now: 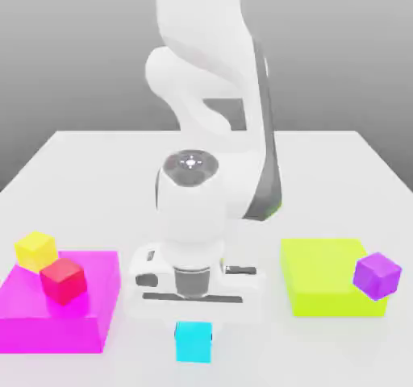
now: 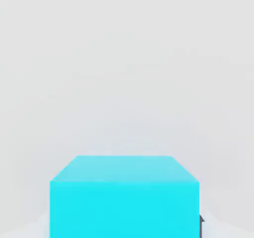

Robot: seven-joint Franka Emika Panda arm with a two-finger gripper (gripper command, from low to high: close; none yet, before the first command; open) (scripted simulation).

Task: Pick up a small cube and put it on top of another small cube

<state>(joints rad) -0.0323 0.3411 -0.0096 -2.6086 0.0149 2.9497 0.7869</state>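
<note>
Tool (image 1: 193, 319): I read it clenched on the cyan cube (image 1: 193, 341), fingers hidden behind the hand.
Yellow cube (image 1: 35, 251): partly behind the red cube (image 1: 63, 280).

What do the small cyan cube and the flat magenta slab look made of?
Small cyan cube: uniform matte, plastic-like, flat colour with no grain, print or highlights; the hand view shows the same plain faces. Flat magenta slab: same untextured, saturated matte look, sharp edges. Both are simulator renders, so the actual material is open.
</note>
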